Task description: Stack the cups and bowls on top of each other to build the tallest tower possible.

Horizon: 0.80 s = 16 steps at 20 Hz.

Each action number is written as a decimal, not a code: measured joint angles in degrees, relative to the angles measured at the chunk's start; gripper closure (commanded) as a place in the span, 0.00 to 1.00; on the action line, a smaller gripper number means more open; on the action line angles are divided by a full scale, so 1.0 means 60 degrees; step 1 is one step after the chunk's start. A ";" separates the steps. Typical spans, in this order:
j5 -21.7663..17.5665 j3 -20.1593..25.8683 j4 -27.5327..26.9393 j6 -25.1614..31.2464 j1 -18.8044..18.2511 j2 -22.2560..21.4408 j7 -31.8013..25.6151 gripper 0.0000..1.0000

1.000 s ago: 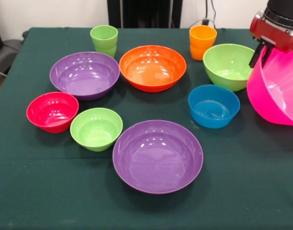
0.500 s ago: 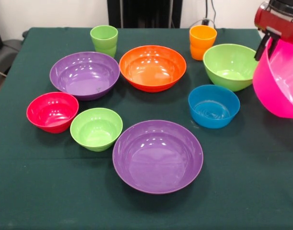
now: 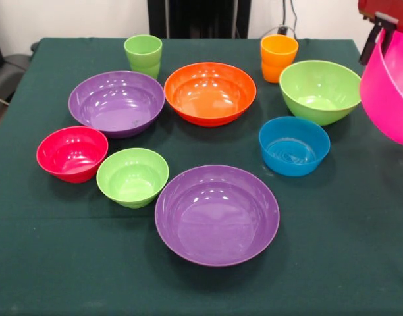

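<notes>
My gripper (image 3: 374, 47) is at the top right edge, shut on the rim of the huge pink bowl (image 3: 391, 85), which hangs tilted above the table's right side. On the cloth the other bowls sit apart, none nested: a purple bowl (image 3: 116, 102), another purple bowl (image 3: 216, 214), an orange bowl (image 3: 210, 92), a large lime green bowl (image 3: 319, 91), a blue bowl (image 3: 294, 145), a red bowl (image 3: 72, 153) and a small lime green bowl (image 3: 132, 176). At the back stand the light green cup (image 3: 143, 55) and the orange cup (image 3: 278, 57).
A dark green cloth covers the table (image 3: 56, 276). The lifted pink bowl hangs just right of the large lime green bowl and off to the right of the blue one. A black stand (image 3: 198, 18) rises behind the far edge.
The gripper has risen and shifted right with the pink bowl, which now hangs higher and partly out of the picture. Everything on the table stayed put.
</notes>
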 measured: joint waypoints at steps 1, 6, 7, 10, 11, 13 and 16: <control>0.0000 0.0001 0.0011 0.0000 0.0000 -0.0030 0.0000 1.00; 0.0000 0.0001 0.0072 0.0000 -0.0060 -0.0212 0.0000 1.00; -0.0002 0.0000 0.0080 0.0002 -0.0080 -0.0215 0.0000 1.00; -0.0002 0.0003 0.0103 0.0000 -0.0150 -0.0200 0.0000 1.00; -0.0002 0.0003 0.0119 0.0002 -0.0198 -0.0190 0.0000 1.00; -0.0002 0.0003 0.0134 0.0000 -0.0264 -0.0187 0.0000 1.00; -0.0002 0.0021 0.0164 -0.0032 -0.0448 -0.0187 0.0000 1.00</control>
